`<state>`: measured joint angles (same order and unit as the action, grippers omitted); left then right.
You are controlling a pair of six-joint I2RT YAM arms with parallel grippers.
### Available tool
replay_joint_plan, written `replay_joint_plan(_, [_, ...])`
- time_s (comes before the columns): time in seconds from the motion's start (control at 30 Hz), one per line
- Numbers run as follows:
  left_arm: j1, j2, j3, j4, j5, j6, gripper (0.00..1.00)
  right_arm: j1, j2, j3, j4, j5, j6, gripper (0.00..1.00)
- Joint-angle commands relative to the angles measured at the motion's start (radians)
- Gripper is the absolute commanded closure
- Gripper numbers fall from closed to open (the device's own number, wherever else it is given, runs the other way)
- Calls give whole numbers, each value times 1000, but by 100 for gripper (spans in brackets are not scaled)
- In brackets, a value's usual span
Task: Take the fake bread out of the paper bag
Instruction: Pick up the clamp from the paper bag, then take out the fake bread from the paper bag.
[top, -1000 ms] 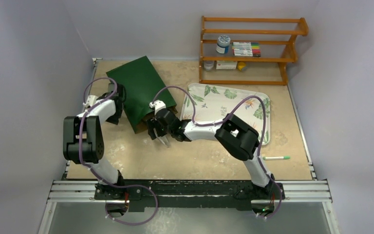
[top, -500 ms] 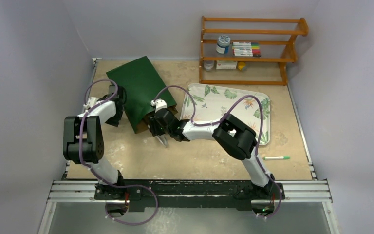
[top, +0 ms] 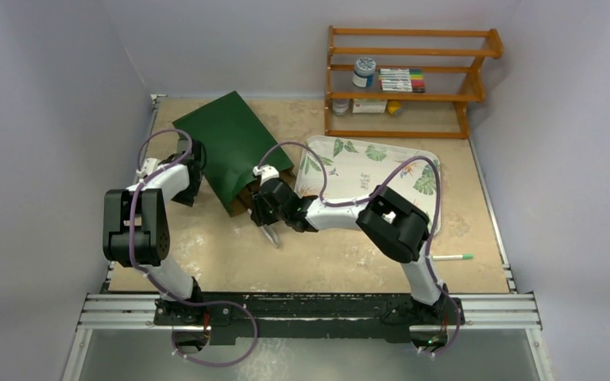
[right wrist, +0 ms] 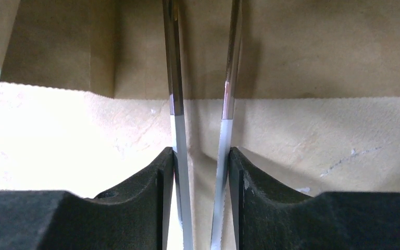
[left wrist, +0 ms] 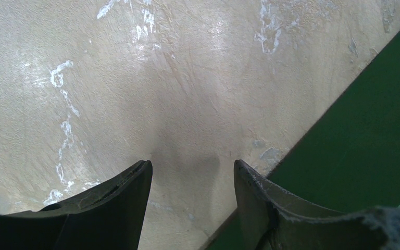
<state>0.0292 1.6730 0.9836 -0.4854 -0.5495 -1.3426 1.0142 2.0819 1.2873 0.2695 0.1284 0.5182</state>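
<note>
The dark green paper bag (top: pixel 229 145) lies flat at the back left of the table, its brown kraft mouth (top: pixel 244 198) facing the near side. My right gripper (top: pixel 268 209) is shut on metal tongs (right wrist: pixel 176 78). The tong blades run between its fingers (right wrist: pixel 201 151) and their tips reach into the kraft opening (right wrist: pixel 317 47). No fake bread shows; it is hidden or out of view. My left gripper (left wrist: pixel 192 164) is open at the bag's left edge (left wrist: pixel 370 140). Bare table lies between its fingers, and the right finger is over the green paper.
A leaf-patterned tray (top: pixel 349 151) lies right of the bag, with the right arm crossing over it. A wooden shelf (top: pixel 409 79) with a jar and markers stands at the back right. A green pen (top: pixel 450 257) lies near the front right.
My right gripper with the tongs has shifted a little to the right, and its elbow has swung right. The bag's mouth end has moved slightly right. The left arm has stayed still.
</note>
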Motion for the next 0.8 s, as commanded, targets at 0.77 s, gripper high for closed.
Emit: replay_joint_plan(0.77, [-9,3,98,-13,-3,-8,41,-1,-414,-262,-77,18,-12,96])
